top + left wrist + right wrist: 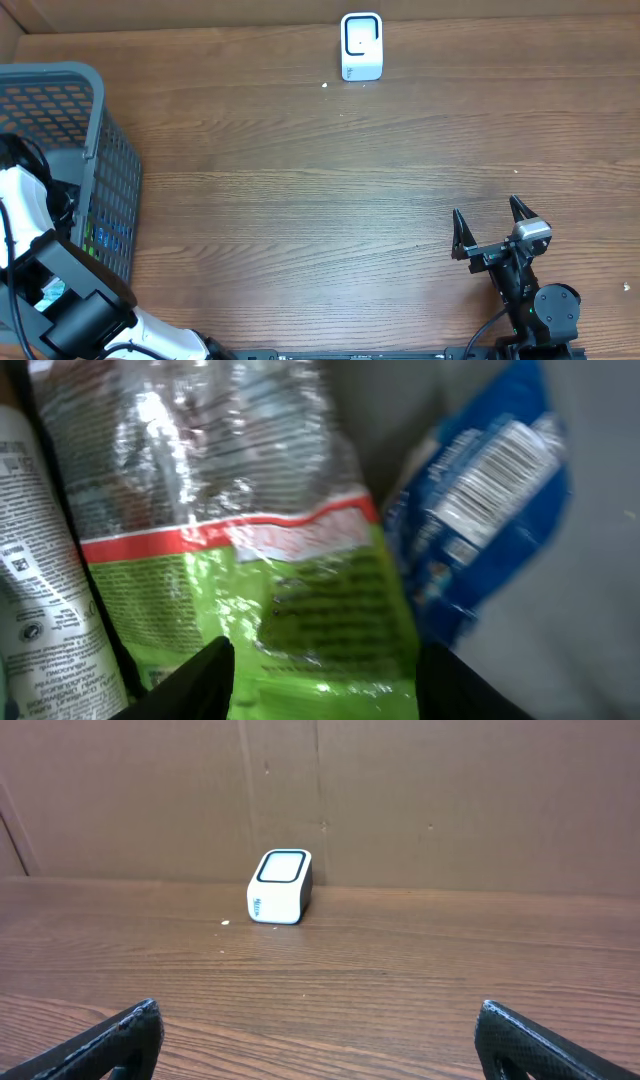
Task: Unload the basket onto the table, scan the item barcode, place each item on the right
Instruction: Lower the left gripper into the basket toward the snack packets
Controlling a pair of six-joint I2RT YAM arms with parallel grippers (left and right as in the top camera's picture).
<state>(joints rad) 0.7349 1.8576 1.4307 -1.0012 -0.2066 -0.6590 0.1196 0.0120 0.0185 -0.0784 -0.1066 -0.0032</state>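
The item, a green packet (pixel 300 590) with a clear crinkled top and a red stripe, lies among other goods inside the grey basket (pixel 95 110). In the left wrist view my left gripper (pixel 325 660) straddles its lower end, and its black fingers are still opening. From overhead the left arm reaches down into the basket and its fingers are hidden. The white barcode scanner (pixel 361 46) (pixel 280 886) stands at the far edge of the table. At the near right, my right gripper (pixel 492 225) (pixel 318 1012) hovers wide open over bare wood, facing the scanner.
A blue packet (pixel 490 490) with a white barcode lies right of the green one, and a white printed tube (pixel 40 590) lies to its left. A brown cardboard wall (pixel 400 790) backs the table behind the scanner. A white crumb (pixel 325 85) lies near the scanner.
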